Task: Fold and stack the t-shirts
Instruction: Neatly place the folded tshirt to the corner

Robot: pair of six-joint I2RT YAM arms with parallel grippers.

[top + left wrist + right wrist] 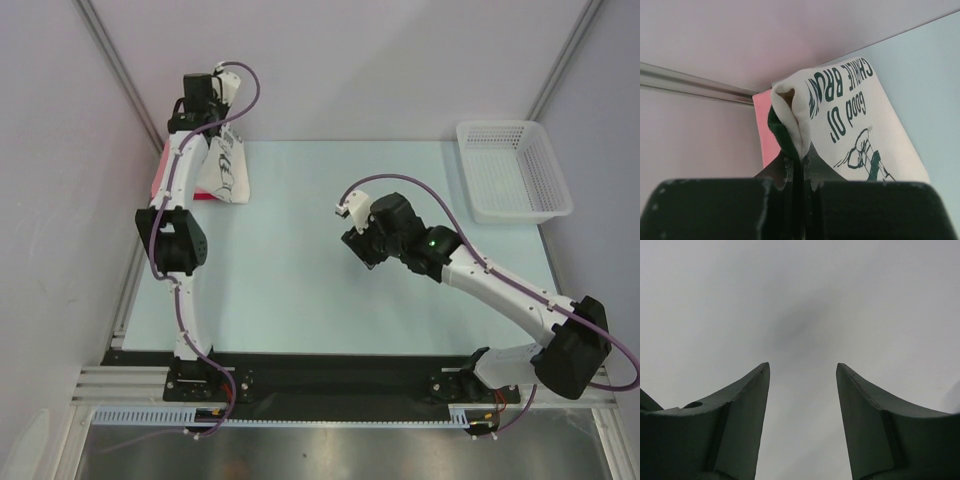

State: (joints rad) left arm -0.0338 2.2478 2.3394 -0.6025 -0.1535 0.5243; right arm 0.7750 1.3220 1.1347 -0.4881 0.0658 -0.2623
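Two pincers are listed: left pincer is clamped on the cream shirt beside the pink shirt at the far-left corner of the bench; right pincer is held apart, empty, mid-bench.

Table mid free; basket blocks far-right corner; shirts, L arm crowd far-left.
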